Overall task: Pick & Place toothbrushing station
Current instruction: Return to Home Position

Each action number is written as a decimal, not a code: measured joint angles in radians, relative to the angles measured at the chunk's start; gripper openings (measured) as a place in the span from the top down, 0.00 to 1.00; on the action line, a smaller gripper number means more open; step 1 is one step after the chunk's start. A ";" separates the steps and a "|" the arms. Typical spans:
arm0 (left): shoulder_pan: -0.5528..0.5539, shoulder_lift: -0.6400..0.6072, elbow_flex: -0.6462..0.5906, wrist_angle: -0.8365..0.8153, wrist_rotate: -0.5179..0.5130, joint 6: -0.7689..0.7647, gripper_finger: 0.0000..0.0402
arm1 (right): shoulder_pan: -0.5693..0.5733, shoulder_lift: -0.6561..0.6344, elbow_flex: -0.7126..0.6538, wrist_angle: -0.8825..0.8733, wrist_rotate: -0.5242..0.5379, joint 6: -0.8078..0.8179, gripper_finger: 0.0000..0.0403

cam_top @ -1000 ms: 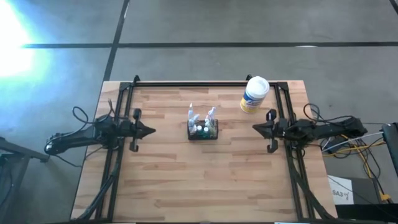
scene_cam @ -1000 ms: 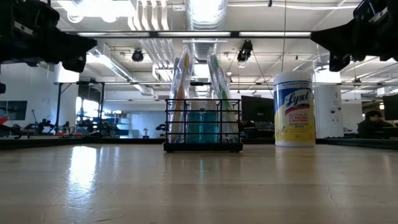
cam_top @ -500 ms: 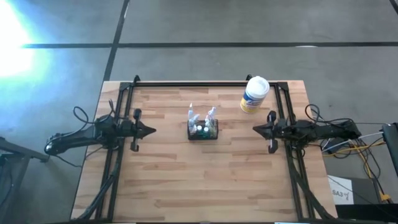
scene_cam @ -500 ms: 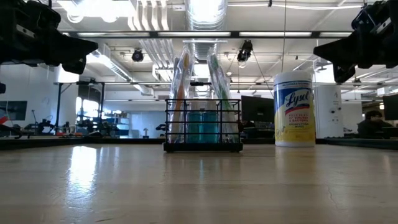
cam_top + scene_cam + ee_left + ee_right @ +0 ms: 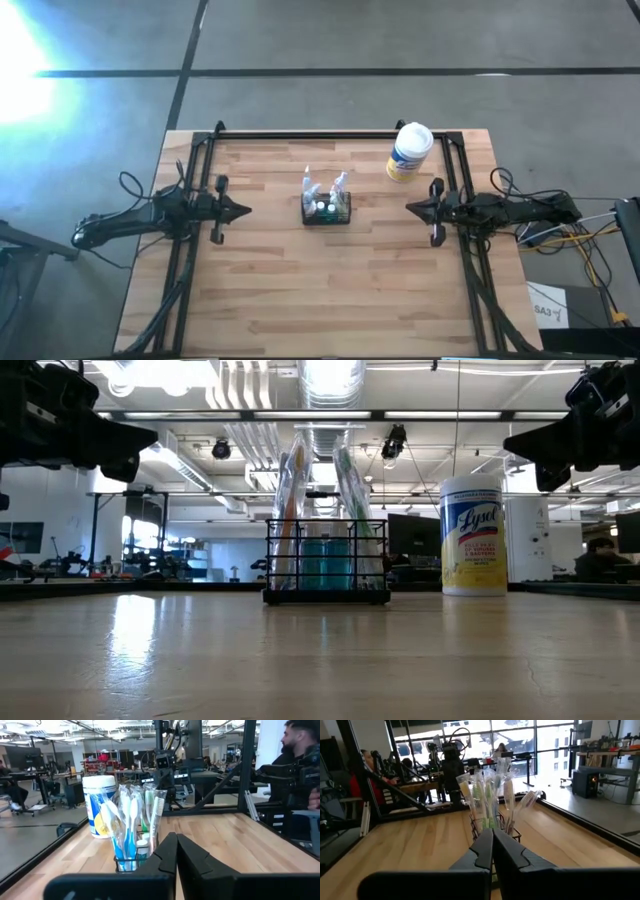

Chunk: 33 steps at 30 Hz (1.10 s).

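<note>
The toothbrushing station, a small black wire-mesh caddy (image 5: 327, 211) holding wrapped toothbrushes and small tubes, stands on its base at the middle of the wooden table; it also shows in the low view (image 5: 326, 560), the left wrist view (image 5: 134, 865) and the right wrist view (image 5: 492, 826). My left gripper (image 5: 247, 211) is shut and empty, hovering above the table to the caddy's left, pointing at it. My right gripper (image 5: 408, 208) is shut and empty, hovering to the caddy's right, pointing at it.
A white-and-yellow cylindrical tub with a white lid (image 5: 409, 152) stands at the table's far right, behind my right gripper. A black frame (image 5: 330, 134) runs along the table's far and side edges. People sit in the room beyond the table.
My right gripper has come down a little and its arm has drawn slightly toward the caddy. The caddy and my left arm have stayed still.
</note>
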 joint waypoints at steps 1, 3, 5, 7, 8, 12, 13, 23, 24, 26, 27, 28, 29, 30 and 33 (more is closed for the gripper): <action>0.000 0.000 0.000 -0.002 0.000 -0.004 0.98 | 0.000 0.000 0.000 0.000 0.000 0.000 0.98; 0.000 0.000 0.000 -0.022 0.000 -0.011 0.97 | 0.000 0.000 0.000 0.000 0.000 0.011 0.98; 0.000 0.000 0.000 -0.041 -0.001 -0.008 0.96 | 0.000 0.000 0.000 0.000 0.000 0.046 0.98; 0.000 0.000 0.001 -0.050 -0.003 -0.008 0.96 | 0.000 0.000 0.000 0.000 0.000 0.068 0.98; 0.000 0.001 0.002 -0.053 -0.003 -0.009 0.96 | 0.000 0.000 0.000 0.000 0.000 0.071 0.98; 0.000 0.003 0.002 -0.050 -0.003 -0.009 0.97 | 0.000 0.000 0.000 0.000 0.000 0.071 0.98; 0.000 0.003 0.002 -0.050 -0.003 -0.009 0.97 | 0.000 0.000 0.000 0.000 0.000 0.071 0.98; 0.000 0.003 0.002 -0.050 -0.003 -0.010 0.98 | 0.000 0.000 0.000 0.000 0.000 0.071 0.98; 0.000 0.003 0.002 -0.050 -0.003 -0.014 0.98 | 0.000 0.000 0.000 0.000 0.000 0.071 0.98; 0.000 0.003 0.002 -0.050 -0.003 -0.023 0.98 | 0.000 0.000 0.000 0.000 0.000 0.071 0.98; 0.000 0.003 0.002 -0.050 -0.003 -0.024 0.98 | 0.000 0.000 0.000 0.000 0.000 0.071 0.98; 0.000 0.003 0.002 -0.050 -0.003 -0.024 0.98 | 0.000 0.000 0.000 0.000 0.000 0.071 0.98; 0.000 0.003 0.002 -0.050 -0.003 -0.025 0.98 | 0.000 0.000 0.000 0.000 0.000 0.071 0.98; 0.000 0.003 0.002 -0.050 -0.003 -0.025 0.98 | 0.000 0.000 0.000 0.000 0.000 0.071 0.98; 0.000 0.003 0.001 -0.050 -0.003 -0.025 0.98 | 0.000 0.000 0.000 0.000 0.000 0.071 0.98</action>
